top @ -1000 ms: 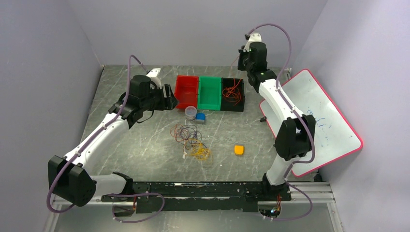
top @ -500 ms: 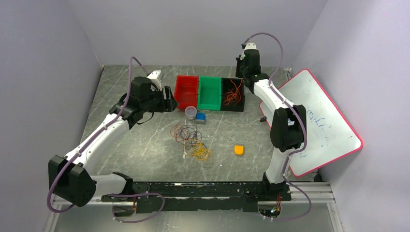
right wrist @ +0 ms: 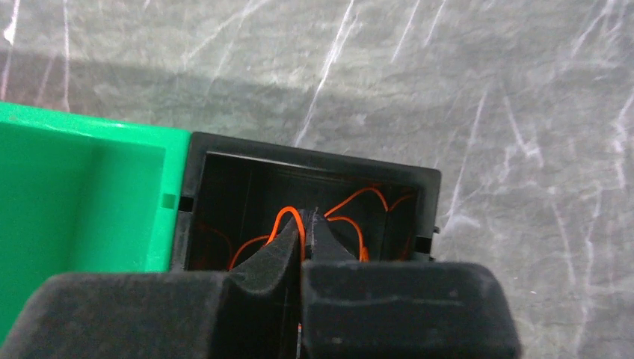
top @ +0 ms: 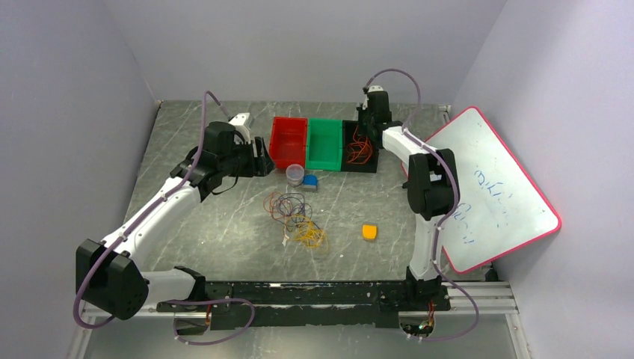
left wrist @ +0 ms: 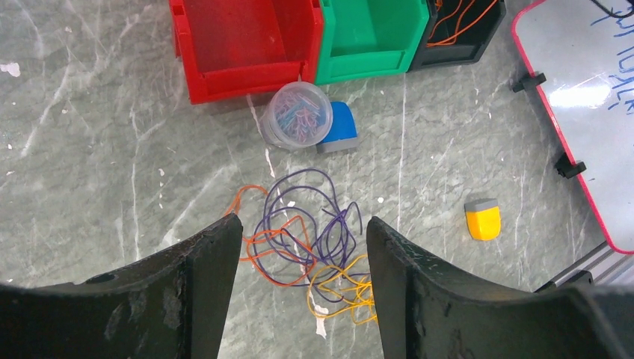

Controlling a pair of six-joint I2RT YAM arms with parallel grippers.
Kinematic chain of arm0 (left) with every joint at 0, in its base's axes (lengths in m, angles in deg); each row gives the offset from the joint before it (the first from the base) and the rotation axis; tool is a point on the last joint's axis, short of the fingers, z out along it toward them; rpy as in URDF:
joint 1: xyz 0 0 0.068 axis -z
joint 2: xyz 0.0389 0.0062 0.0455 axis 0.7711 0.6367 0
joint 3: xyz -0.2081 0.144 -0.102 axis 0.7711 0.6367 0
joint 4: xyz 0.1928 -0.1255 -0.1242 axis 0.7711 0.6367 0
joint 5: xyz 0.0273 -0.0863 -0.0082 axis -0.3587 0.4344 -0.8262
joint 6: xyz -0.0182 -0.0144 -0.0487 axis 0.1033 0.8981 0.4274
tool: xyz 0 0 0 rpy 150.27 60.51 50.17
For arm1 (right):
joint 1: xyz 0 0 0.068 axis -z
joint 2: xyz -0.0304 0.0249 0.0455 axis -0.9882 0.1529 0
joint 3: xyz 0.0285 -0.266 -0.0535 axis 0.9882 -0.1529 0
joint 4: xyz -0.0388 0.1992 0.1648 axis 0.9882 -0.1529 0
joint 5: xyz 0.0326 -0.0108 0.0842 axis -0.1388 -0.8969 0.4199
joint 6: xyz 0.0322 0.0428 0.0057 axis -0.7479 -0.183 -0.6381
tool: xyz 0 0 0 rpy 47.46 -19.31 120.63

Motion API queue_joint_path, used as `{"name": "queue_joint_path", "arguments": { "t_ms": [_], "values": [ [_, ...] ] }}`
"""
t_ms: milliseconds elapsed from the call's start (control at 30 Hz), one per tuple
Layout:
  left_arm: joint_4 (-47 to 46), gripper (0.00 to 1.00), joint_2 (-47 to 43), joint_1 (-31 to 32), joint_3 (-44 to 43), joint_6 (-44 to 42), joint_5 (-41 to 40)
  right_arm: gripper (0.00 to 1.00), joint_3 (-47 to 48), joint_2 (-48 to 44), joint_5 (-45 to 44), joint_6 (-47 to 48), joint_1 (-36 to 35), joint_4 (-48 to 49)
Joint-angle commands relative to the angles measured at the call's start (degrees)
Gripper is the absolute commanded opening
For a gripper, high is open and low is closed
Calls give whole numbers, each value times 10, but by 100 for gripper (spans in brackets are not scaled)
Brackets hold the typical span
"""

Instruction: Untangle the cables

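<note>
R end effector (right wrist: pixel 308 224) is down in the black bin (right wrist: pixel 314 158), jaws closed w/ a red cable (right wrist: pixel 288 215) pinched at the tips, as far as I can tell; more red loops lie in that bin; L end effector (left wrist: pixel 303 226) hangs wide open, holding nothing, above the cables (left wrist: pixel 310 254), purple, orange and yellow knotted in one heap on the desk (left wrist: pixel 90 164), near the cup (left wrist: pixel 297 116). Risks as I see them: if R lifts w/o letting go, the red cable rides out of the bin, maybe dragging its neighbours; if L drops on the middle of the heap it could pinch 2-3 strands at once and tighten the knot; wire this thin may also slip the pads.
</note>
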Motion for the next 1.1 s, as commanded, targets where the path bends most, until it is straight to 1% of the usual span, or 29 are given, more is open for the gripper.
{"name": "queue_joint_path", "arguments": {
  "t_ms": [0, 133, 167, 333, 400, 500, 633, 800, 1000, 1067],
  "values": [
    [6, 67, 0, -4, 1, 3, 9, 6, 11, 24, 26, -2, 3, -8],
    [7, 67, 2, -4, 0, 4, 8, 26, 16, 20, 34, -3, 4, -9],
    [6, 67, 2, -4, 0, 5, 9, 30, 18, 17, 34, -4, 4, -8],
    [3, 68, 8, -4, -1, 7, 11, 42, 25, -10, 36, -2, 4, -16],
    [1, 68, 11, -4, -2, 9, 14, 52, 27, -21, 37, 1, 3, -25],
    [-1, 68, 16, -4, -4, 9, 19, 58, 27, -40, 34, 6, 4, -45],
    [-2, 67, 20, -4, -4, 9, 22, 61, 32, -50, 26, 13, 3, -82],
    [-4, 67, 19, -4, 3, 11, 23, 60, 18, -78, 16, 7, 4, -99],
    [-1, 67, 22, -4, 8, 11, 15, 56, -39, -137, 33, -33, 4, -107],
    [-2, 67, 24, -5, 8, 11, 17, 51, -70, -154, 30, -54, 3, -109]
  ]
}}
